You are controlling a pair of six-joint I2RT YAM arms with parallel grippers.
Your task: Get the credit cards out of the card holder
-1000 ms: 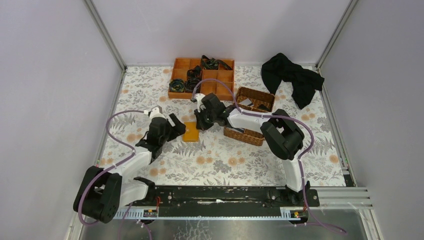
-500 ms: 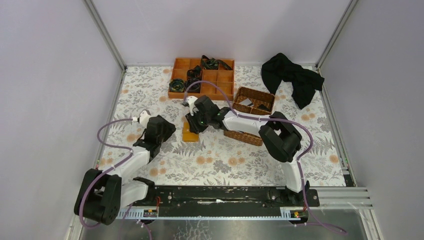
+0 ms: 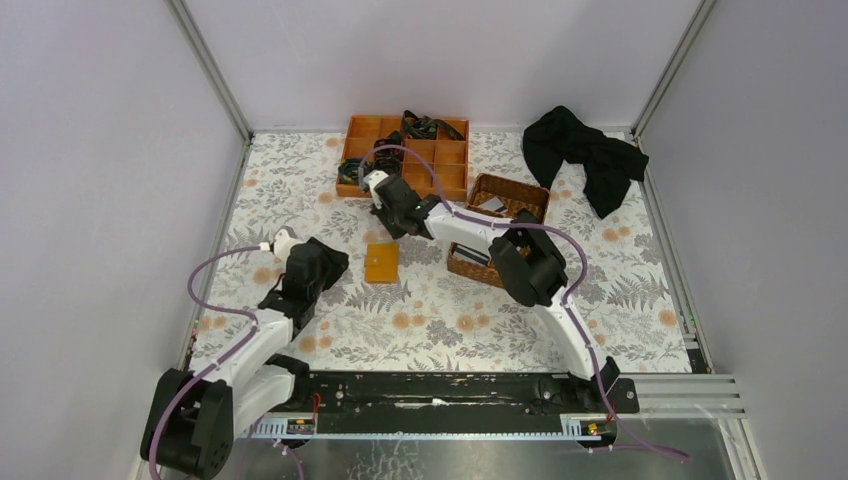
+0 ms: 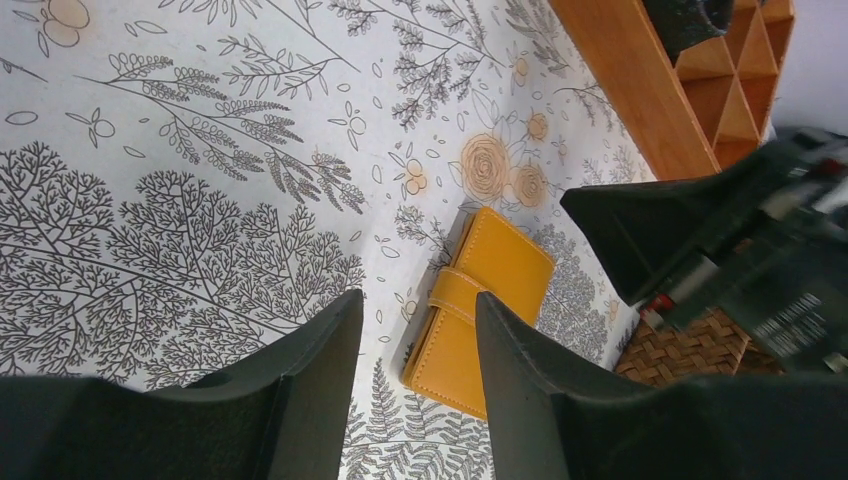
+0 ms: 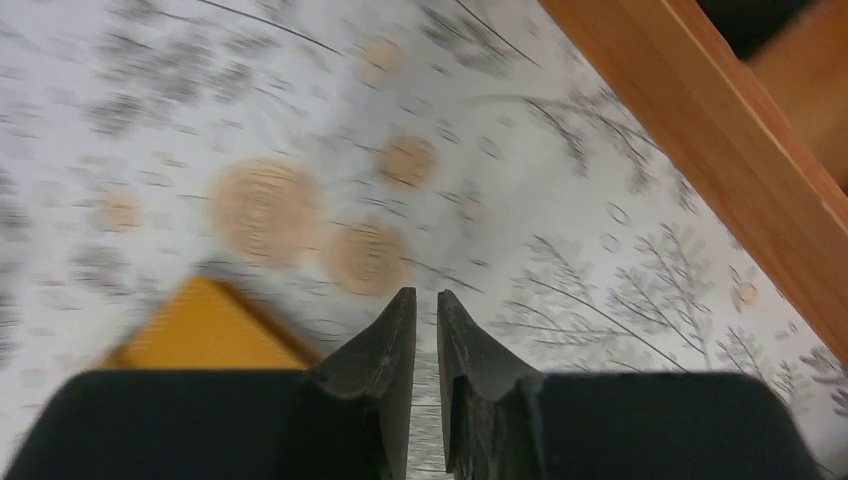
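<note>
1. On the overhead camera I see the card holder (image 3: pixel 381 263) lying flat on the floral tablecloth (image 3: pixel 300 190), about mid-table. The wicker basket (image 3: pixel 497 273) is near it on the right, and the orange compartment tray (image 3: pixel 352 128) lies beyond it
2. It is folded shut: a small orange-tan rectangle with stitched edges and a strap of the same colour wrapped over one long side, clearest from the left wrist camera
3. The left gripper (image 3: pixel 338 262) sits just left of the card holder, near it but not touching. From the left wrist camera I see the holder past the fingertips, framed in the gap between them
4. The left jaws stand well apart with nothing between them
5. The right gripper (image 3: pixel 392 225) hangs on the far side of the card holder, between it and the tray, clear of the holder
6. From the right wrist camera I see its jaws drawn close, with only a thin slit of cloth showing between them, and they grip nothing. A blurred orange corner of the holder shows at the lower left of that view, beside one jaw
</note>
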